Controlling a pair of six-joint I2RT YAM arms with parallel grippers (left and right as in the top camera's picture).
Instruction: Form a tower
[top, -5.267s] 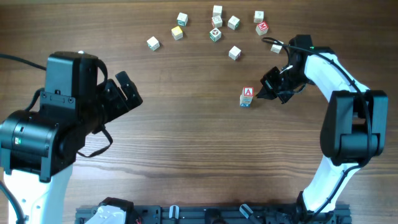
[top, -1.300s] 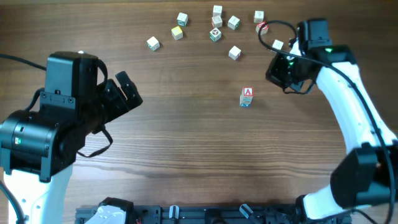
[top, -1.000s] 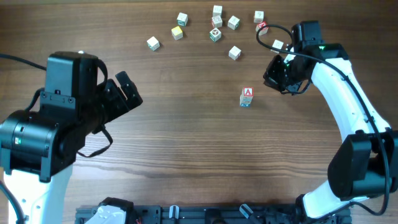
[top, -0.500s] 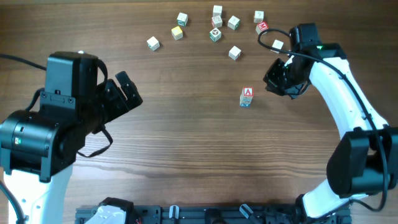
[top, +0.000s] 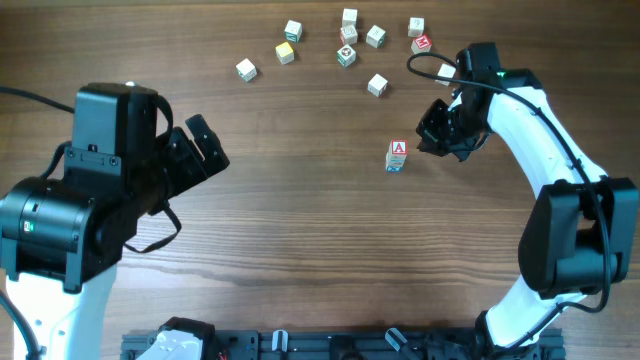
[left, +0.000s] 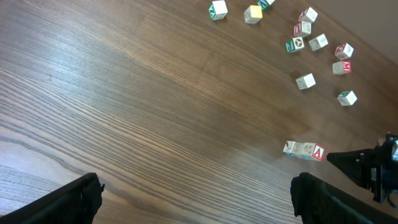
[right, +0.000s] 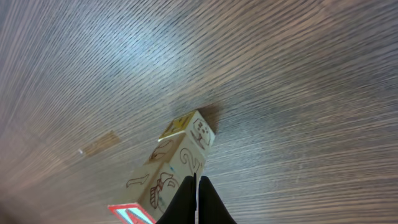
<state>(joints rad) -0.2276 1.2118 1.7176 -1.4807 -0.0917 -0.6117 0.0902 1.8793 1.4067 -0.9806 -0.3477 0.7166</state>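
The left hand (top: 205, 146) hung with its fingers apart, well off at the left of the desk (top: 300, 250). The tower (top: 397, 155) stood right of centre. The right hand (top: 428, 140), fingers pressed together and empty, sat just beside it, so a sideways nudge could topple it. Loose cubes (top: 346, 40) lay beyond, blocking nothing.

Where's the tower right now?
In the overhead view, the tower stands right of centre, just left of the shut right gripper, with the loose cubes scattered beyond it.
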